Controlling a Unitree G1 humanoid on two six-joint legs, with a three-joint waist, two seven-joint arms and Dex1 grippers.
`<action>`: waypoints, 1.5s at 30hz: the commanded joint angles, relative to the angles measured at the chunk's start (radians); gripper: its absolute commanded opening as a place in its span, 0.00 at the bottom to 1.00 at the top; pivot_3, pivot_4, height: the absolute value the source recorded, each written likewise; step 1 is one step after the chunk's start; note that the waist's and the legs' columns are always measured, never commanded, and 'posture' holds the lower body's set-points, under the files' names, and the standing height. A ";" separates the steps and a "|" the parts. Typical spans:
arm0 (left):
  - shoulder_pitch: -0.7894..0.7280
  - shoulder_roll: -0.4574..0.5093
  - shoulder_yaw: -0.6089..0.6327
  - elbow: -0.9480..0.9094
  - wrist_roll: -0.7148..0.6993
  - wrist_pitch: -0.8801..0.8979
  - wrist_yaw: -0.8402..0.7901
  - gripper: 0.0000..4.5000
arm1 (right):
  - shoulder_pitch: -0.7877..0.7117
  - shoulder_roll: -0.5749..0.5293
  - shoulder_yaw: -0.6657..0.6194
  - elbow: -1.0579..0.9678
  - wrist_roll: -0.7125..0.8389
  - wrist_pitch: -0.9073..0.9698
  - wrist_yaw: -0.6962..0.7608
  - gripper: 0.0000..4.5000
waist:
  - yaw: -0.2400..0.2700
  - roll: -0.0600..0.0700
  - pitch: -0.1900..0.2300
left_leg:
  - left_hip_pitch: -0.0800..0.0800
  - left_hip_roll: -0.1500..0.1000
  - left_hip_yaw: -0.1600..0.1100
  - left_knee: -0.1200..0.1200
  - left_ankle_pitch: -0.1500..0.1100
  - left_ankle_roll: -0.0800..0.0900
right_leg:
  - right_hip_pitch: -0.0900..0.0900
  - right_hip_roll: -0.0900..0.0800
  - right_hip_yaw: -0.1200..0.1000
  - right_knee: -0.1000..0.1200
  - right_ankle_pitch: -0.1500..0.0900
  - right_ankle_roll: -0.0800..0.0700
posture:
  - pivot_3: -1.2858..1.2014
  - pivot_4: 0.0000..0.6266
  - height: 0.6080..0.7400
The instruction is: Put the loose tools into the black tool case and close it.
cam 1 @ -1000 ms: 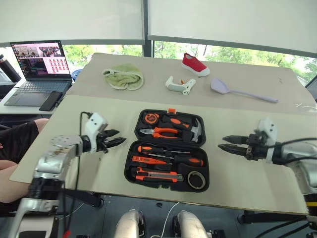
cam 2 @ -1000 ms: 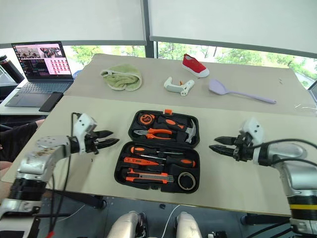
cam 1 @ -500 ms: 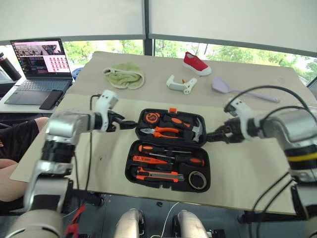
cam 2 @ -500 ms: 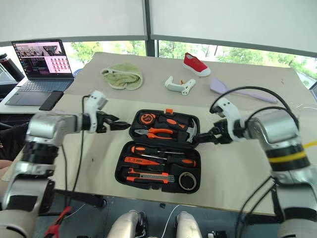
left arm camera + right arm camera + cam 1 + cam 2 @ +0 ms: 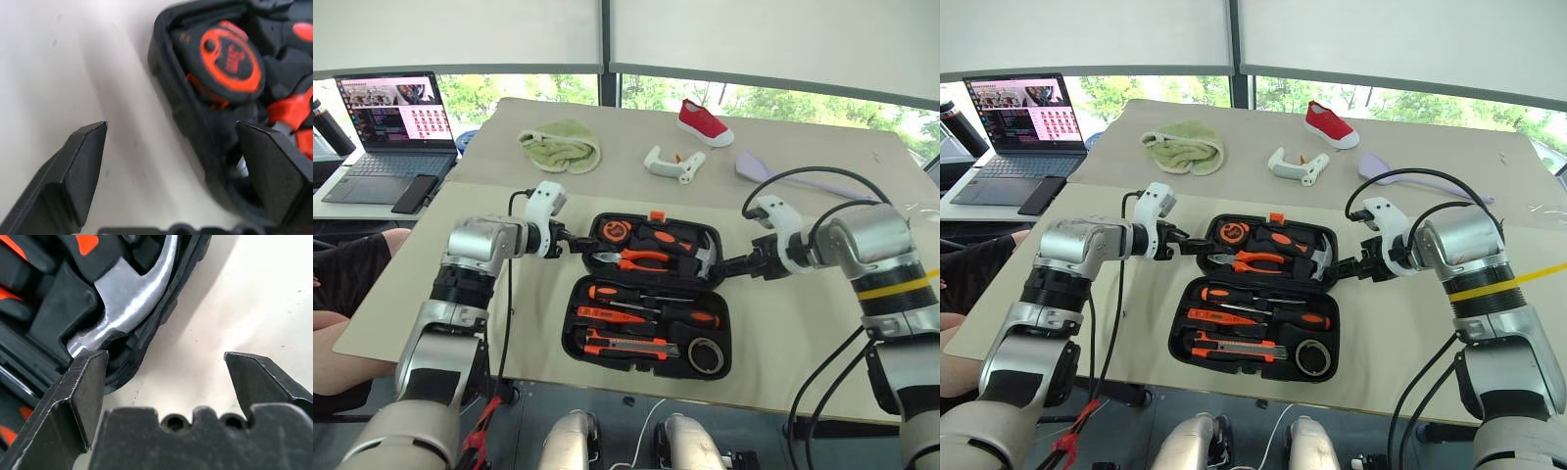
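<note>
The black tool case [image 5: 648, 297] lies open near the front edge of the desk [image 5: 803, 343], with the screwdrivers [image 5: 641, 303], the utility knife [image 5: 625, 346] and the tape roll [image 5: 705, 354] already in the slots of its near half. The left gripper [image 5: 578, 241] and the right gripper [image 5: 729, 267] stand at the two side edges of the far half, each with jaws open and one finger on each side of the rim. I think they are placed so to lift this half and fold it over; the desk is bare beside the case, so there is room.
</note>
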State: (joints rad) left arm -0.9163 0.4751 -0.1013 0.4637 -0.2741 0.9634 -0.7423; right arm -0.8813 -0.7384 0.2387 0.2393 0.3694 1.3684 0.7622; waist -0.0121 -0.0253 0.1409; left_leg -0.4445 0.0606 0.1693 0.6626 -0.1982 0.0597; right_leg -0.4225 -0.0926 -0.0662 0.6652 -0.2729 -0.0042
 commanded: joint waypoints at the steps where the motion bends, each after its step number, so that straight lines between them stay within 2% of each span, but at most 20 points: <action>1: -0.032 -0.004 -0.013 0.009 0.014 0.002 -0.013 0.66 | 0.005 0.009 -0.022 0.013 -0.024 -0.004 -0.038 0.66 | -0.001 0.000 0.000 | 0.000 0.000 0.000 0.000 0.000 0.000 | 0.000 0.000 0.000 0.000 0.000 0.000 | 0.52 0.24 0.97; 3: -0.023 -0.004 -0.031 0.001 0.013 0.021 -0.030 0.53 | 0.008 0.013 -0.022 0.020 -0.022 0.007 -0.041 0.52 | -0.001 0.000 0.000 | 0.000 0.000 0.000 0.000 0.000 0.000 | 0.000 0.000 0.000 0.000 0.000 0.000 | 0.52 0.24 0.97; 5: -0.015 -0.010 -0.028 0.008 0.011 0.029 -0.028 0.34 | 0.011 0.017 -0.019 0.030 -0.022 0.014 -0.044 0.34 | 0.001 0.000 0.000 | 0.001 0.000 0.000 0.000 0.000 0.000 | 0.001 0.000 0.000 0.000 0.000 0.000 | 0.52 0.24 0.97; 6: -0.015 -0.014 -0.018 0.019 0.008 0.027 -0.025 0.29 | 0.010 0.022 -0.022 0.039 -0.025 0.013 -0.049 0.29 | 0.002 0.000 0.000 | 0.001 0.000 0.000 0.000 0.000 0.000 | 0.001 0.000 0.000 0.000 0.000 0.000 | 0.52 0.24 0.97; 9: -0.027 -0.030 0.047 0.079 -0.003 0.011 0.020 0.03 | 0.011 0.038 -0.051 0.060 -0.024 0.008 -0.061 0.05 | 0.002 0.000 -0.001 | 0.004 0.000 0.000 0.002 0.000 0.000 | 0.005 -0.001 0.000 0.000 0.001 0.002 | 0.52 0.24 0.97; 10: -0.029 -0.033 0.059 0.087 -0.008 0.016 0.019 0.00 | 0.012 0.040 -0.057 0.061 -0.023 0.000 -0.060 0.00 | 0.002 0.000 -0.001 | 0.004 0.000 0.000 0.002 0.001 0.001 | 0.006 -0.001 0.000 0.000 0.002 0.002 | 0.52 0.24 0.97; 15: -0.031 -0.061 0.200 0.122 -0.075 -0.001 0.071 0.00 | 0.064 0.056 -0.162 -0.015 0.010 -0.132 -0.037 0.00 | -0.001 0.000 0.000 | 0.004 0.000 -0.001 0.002 0.004 0.004 | 0.005 -0.002 0.000 0.000 0.006 0.002 | 0.52 0.24 0.97; 17: -0.009 -0.070 0.256 0.093 -0.108 -0.066 0.070 0.00 | 0.111 0.054 -0.202 -0.082 0.021 -0.237 -0.013 0.00 | -0.001 0.000 0.000 | 0.004 0.000 -0.001 0.002 0.004 0.004 | 0.004 -0.002 0.000 0.000 0.007 0.002 | 0.52 0.24 0.97; 20: 0.119 -0.096 0.361 -0.089 -0.181 -0.307 0.000 0.00 | 0.265 0.012 -0.238 -0.260 -0.035 -0.560 0.021 0.00 | -0.002 0.000 0.000 | 0.002 0.000 0.000 0.002 0.005 0.003 | 0.002 -0.002 0.001 0.001 0.007 0.002 | 0.52 0.24 0.97; 25: 0.238 -0.136 0.437 -0.258 -0.254 -0.418 0.041 0.00 | 0.489 -0.039 -0.243 -0.365 -0.207 -1.122 0.009 0.00 | 0.001 -0.001 0.001 | -0.001 0.000 0.001 -0.001 0.006 0.001 | -0.001 -0.001 0.001 -0.001 0.007 0.002 | 0.52 0.24 0.97; 29: 0.447 -0.128 0.384 -0.419 -0.174 -0.686 -0.037 0.00 | 0.698 -0.077 -0.233 -0.359 -0.410 -1.601 -0.078 0.00 | 0.001 -0.001 0.001 | 0.001 -0.001 0.001 -0.001 0.006 0.001 | 0.001 -0.001 0.001 -0.003 0.006 0.004 | 0.52 0.24 0.97; 32: 0.583 -0.096 0.318 -0.468 -0.094 -0.929 -0.145 0.00 | 0.779 -0.088 -0.213 -0.339 -0.575 -1.856 -0.182 0.00 | -0.002 -0.001 0.001 | 0.002 -0.001 0.002 -0.001 0.006 0.001 | 0.002 -0.001 0.002 -0.002 0.005 0.004 | 0.52 0.24 0.97; 34: 0.645 -0.064 0.278 -0.459 -0.020 -1.106 -0.196 0.00 | 0.816 -0.087 -0.209 -0.306 -0.643 -1.979 -0.240 0.00 | -0.004 -0.001 0.001 | 0.004 -0.001 0.002 -0.001 0.006 0.001 | 0.003 -0.001 0.002 -0.002 0.005 0.004 | 0.52 0.24 0.97; 36: 0.731 -0.030 0.265 -0.410 0.013 -1.256 -0.247 0.00 | 0.861 -0.088 -0.217 -0.231 -0.755 -2.107 -0.358 0.00 | -0.002 0.000 0.001 | 0.005 -0.001 0.002 -0.002 0.006 0.001 | 0.004 -0.001 0.002 -0.002 0.005 0.003 | 0.52 0.24 0.97; 38: 0.805 0.006 0.278 -0.377 0.012 -1.332 -0.282 0.16 | 0.899 -0.106 -0.201 -0.161 -0.815 -2.193 -0.407 0.18 | -0.002 0.000 0.000 | 0.006 -0.001 0.002 -0.002 0.005 0.001 | 0.004 -0.002 0.002 -0.002 0.005 0.003 | 0.52 0.24 0.97; 40: 0.846 0.051 0.306 -0.352 0.009 -1.379 -0.294 0.30 | 0.918 -0.127 -0.205 -0.127 -0.833 -2.242 -0.431 0.31 | -0.001 0.000 0.000 | 0.007 -0.001 0.002 -0.002 0.005 0.001 | 0.005 -0.003 0.002 -0.002 0.004 0.002 | 0.52 0.24 0.97; 43: 0.877 0.120 0.364 -0.304 -0.002 -1.379 -0.273 0.54 | 0.939 -0.165 -0.248 -0.104 -0.836 -2.275 -0.458 0.55 | -0.001 0.000 0.000 | 0.007 0.000 0.002 -0.002 0.005 0.001 | 0.004 -0.003 0.002 -0.002 0.004 0.002 | 0.52 0.24 0.97; 45: 0.879 0.167 0.389 -0.255 -0.003 -1.353 -0.264 0.55 | 0.966 -0.195 -0.268 -0.083 -0.779 -2.268 -0.439 0.69 | -0.001 0.000 0.000 | 0.007 0.001 0.001 -0.002 0.005 0.001 | 0.005 -0.004 0.001 -0.002 0.004 0.002 | 0.52 0.24 0.97</action>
State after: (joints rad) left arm -0.0294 0.6118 0.2395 0.1862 -0.2600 -0.3909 -1.0255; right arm 0.0655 -0.9072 0.0178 0.1417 -0.4587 -0.8923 0.3221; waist -0.0133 -0.0257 0.1412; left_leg -0.4371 0.0614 0.1699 0.6609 -0.1932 0.0606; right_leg -0.4174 -0.0964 -0.0650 0.6630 -0.2698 -0.0010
